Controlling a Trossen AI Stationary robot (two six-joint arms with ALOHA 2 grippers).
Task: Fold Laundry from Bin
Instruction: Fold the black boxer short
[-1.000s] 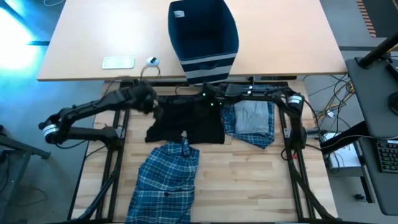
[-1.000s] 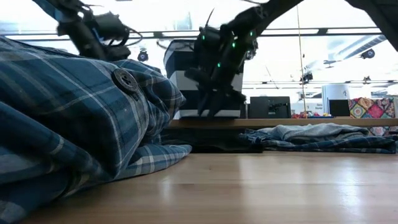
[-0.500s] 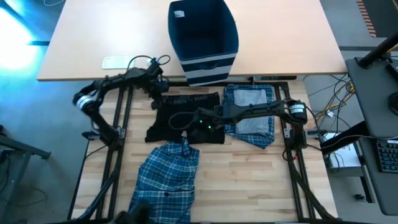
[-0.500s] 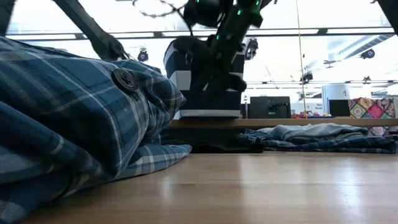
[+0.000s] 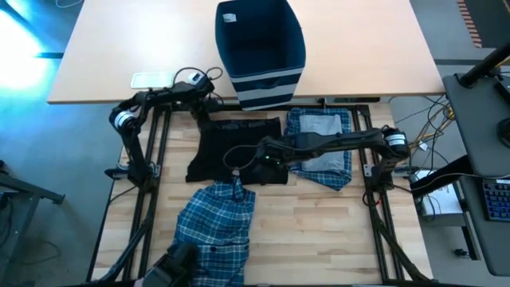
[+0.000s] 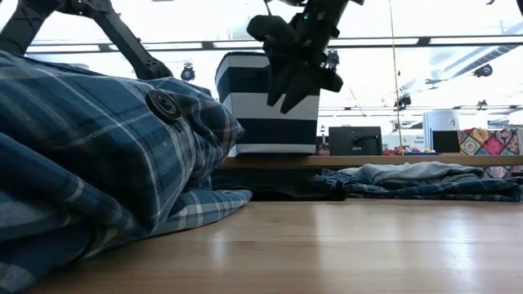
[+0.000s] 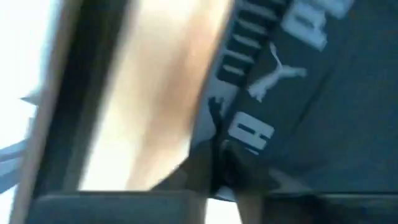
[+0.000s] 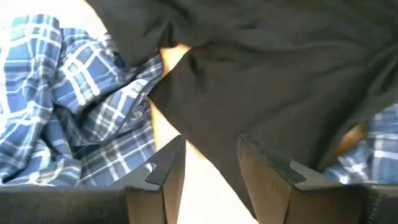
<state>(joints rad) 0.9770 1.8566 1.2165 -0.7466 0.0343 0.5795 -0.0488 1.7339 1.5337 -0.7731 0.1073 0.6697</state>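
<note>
Wooden table [image 5: 319, 231] carries most of the laundry, and the bin [image 5: 260, 48] stands at its far edge, upright and seemingly emptied. Just in front of the bin the black garment [image 5: 239, 151] is spread flat. Further from the bin, toward the near edge, the plaid shirt [image 5: 211, 227] is heaped. To the right of the black garment, the folded grey T-shirt [image 5: 325, 151] is laid on another plaid piece [image 5: 339, 179].

A second ago the left arm was held higher up over the black garment; now it is lowered, and the left gripper [image 5: 201, 104] is placed at the black garment's corner nearest the bin, with its fingers closed on the printed waistband [image 7: 267, 81], as the wrist view suggests. The right gripper [image 5: 267, 157] has been moved from near the bin to above the garment's near part; its fingers [image 8: 165, 174] are held apart and nothing is gripped.

Probably one corner is now secured, so the fold of this piece can be started.
</note>
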